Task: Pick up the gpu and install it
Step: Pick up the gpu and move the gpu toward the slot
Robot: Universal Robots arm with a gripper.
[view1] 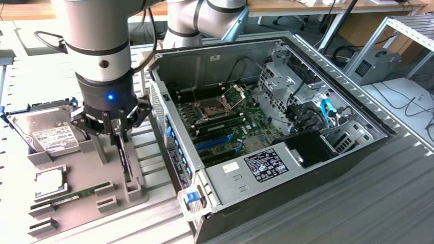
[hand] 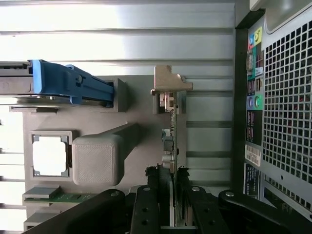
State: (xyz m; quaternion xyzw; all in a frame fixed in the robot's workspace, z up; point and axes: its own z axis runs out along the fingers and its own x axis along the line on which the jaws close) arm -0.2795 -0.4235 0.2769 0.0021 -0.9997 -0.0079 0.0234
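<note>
Gpu (view1: 127, 163): standing on edge in the grey tray (view1: 81, 170) at frame left, long axis running toward the lower edge, silver bracket (hand: 170, 85) lying away from the gripper (view1: 121, 136)
Fingers: mostly closed, clamping the card's sides
Crowding: hard drive (view1: 51, 134) sitting upper left, memory stick (view1: 81, 193) lying lower left, open computer case (view1: 271, 127) standing just right

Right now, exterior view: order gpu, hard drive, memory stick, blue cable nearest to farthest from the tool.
1. gpu, directly under the tool.
2. hard drive, exterior view's left.
3. memory stick, tray front.
4. blue cable, inside case.
</note>
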